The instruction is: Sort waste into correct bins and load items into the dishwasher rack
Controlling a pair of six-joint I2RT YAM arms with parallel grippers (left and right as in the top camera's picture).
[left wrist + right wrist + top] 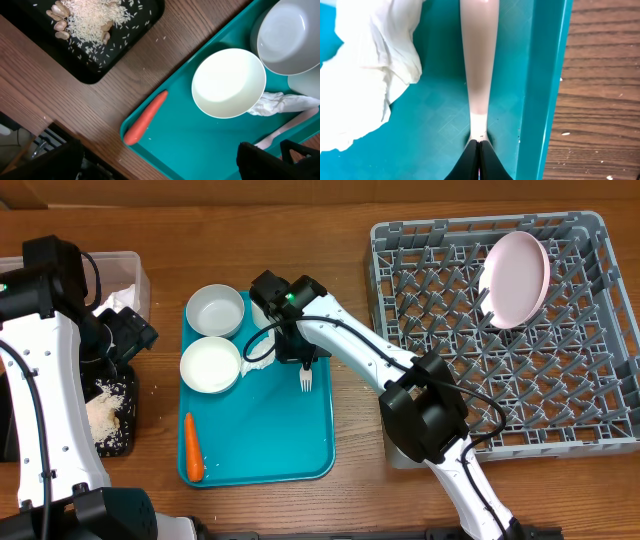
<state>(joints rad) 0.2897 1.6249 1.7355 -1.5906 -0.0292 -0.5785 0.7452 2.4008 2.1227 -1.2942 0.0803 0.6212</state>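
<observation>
My right gripper (479, 142) is shut at the neck of the white plastic fork (479, 60), which lies on the teal tray near its right rim. From overhead the fork (305, 380) points toward the front, below that gripper (303, 358). A crumpled white napkin (258, 350) lies just left of it. Two white bowls (215, 310) (210, 365) and an orange carrot (193, 448) also lie on the tray. The pink-white plate (515, 278) stands in the grey rack (590, 380). My left gripper (160, 167) hangs open over the tray's left edge, holding nothing.
A black tray (112, 415) with pale nuts (59, 22) and white grains sits left of the teal tray (290, 440). Behind it stands a clear tub (130, 270) with white paper. A white cup (306, 84) shows partly beside the far bowl.
</observation>
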